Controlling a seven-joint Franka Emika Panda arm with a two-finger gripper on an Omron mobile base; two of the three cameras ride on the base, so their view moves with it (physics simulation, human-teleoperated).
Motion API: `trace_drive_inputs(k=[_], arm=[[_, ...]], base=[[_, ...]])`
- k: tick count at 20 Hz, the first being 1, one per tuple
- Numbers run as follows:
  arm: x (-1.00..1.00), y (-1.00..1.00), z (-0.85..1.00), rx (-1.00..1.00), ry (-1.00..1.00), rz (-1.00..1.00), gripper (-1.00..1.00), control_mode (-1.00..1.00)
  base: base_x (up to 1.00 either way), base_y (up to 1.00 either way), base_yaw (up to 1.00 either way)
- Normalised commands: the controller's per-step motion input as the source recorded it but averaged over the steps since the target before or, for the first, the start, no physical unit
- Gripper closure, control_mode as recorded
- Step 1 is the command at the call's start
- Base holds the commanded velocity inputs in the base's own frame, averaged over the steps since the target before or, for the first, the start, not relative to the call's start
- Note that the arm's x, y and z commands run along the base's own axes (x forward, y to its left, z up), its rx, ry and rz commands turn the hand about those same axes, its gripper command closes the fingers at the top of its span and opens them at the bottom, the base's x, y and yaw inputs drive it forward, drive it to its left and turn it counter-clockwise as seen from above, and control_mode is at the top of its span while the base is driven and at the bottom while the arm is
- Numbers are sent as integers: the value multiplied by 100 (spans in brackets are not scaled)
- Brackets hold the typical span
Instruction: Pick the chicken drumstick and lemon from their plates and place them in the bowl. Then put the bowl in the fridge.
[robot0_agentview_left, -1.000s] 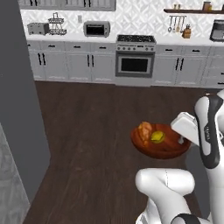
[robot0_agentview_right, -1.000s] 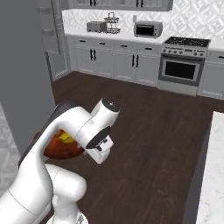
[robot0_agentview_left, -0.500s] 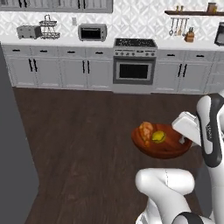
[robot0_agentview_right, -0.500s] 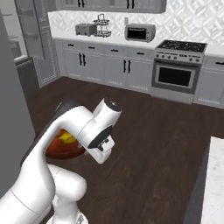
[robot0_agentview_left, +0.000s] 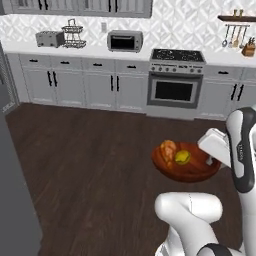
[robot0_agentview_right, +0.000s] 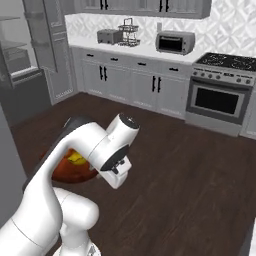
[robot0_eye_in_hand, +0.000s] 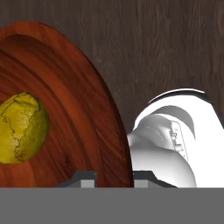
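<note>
my gripper stays closed on the bowl rim; my base has turned, the fridge now comes nearer.

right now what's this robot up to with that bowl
The arm is carrying the reddish-brown bowl above the dark wood floor, with its gripper shut on the bowl's rim. The chicken drumstick and the lemon already lie inside it, side by side. In the right base view, the fridge stands open at the far left with its shelves showing. The bowl is not in it yet, so that step remains.
</note>
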Motion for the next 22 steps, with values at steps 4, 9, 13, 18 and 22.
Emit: trace_drive_inputs(k=[4,9,13,18,22], arm=[[0,0,0,0,0,0,100,100],[0,0,0,0,0,0,100,100],[0,0,0,0,0,0,100,100],[0,0,0,0,0,0,100,100],[0,0,0,0,0,0,100,100]], base=[[100,0,42],[100,-1,41],[100,-4,38],[100,-4,40],[100,-16,41]])
